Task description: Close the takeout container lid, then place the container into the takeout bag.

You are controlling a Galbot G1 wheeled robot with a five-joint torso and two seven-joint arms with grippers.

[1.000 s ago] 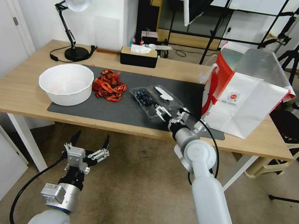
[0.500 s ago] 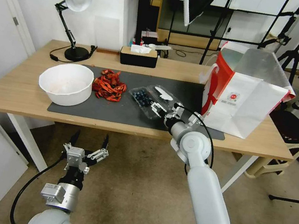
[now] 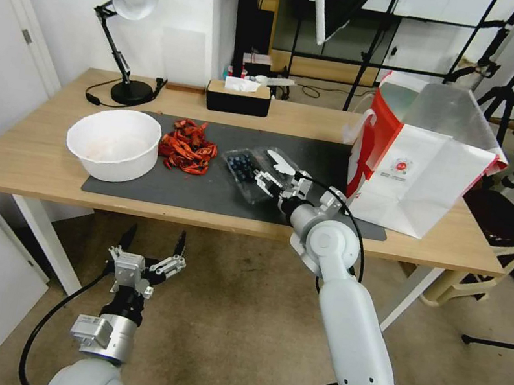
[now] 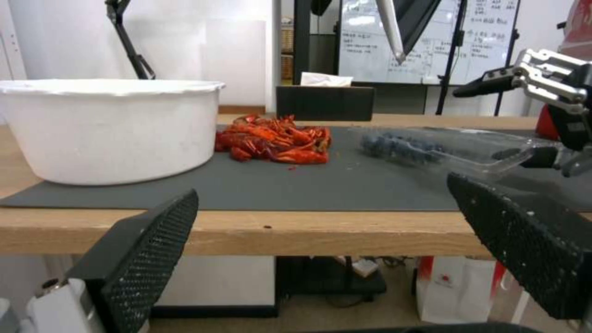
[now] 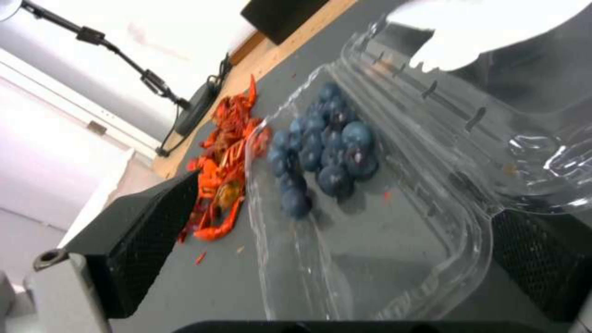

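While the clamshell lay open on the mat, the scene stood thus:

Takeout container point(image 3: 244, 172): sat on the dark mat point(image 3: 204, 193) near the middle of the table point(image 3: 26, 160), its tray half holding dark blueberries point(image 5: 323, 152) bunched toward the far end.
Lid point(image 3: 284, 164): swung open, lying beside the tray on the bag's side, with a white elongated label point(image 5: 469, 32) on it.
Right gripper point(image 3: 269, 186): reached over the table's near edge to the container's near side; its fingers point(image 5: 148, 231) stood apart, one on each side of the clear plastic, and whether they touched it could not be told.
Left gripper point(image 3: 152, 247): hung below the table's front edge, well apart from the container, its fingers point(image 4: 142, 259) spread wide and holding nothing.
Takeout bag point(image 3: 418, 173): stood upright and open at the table's right end, partly on the mat.
Others: a white bowl point(image 3: 114, 142) at the mat's left, red crayfish point(image 3: 187, 147) between bowl and container, a black tissue box point(image 3: 238, 97) and a desk lamp point(image 3: 125, 19) at the back.
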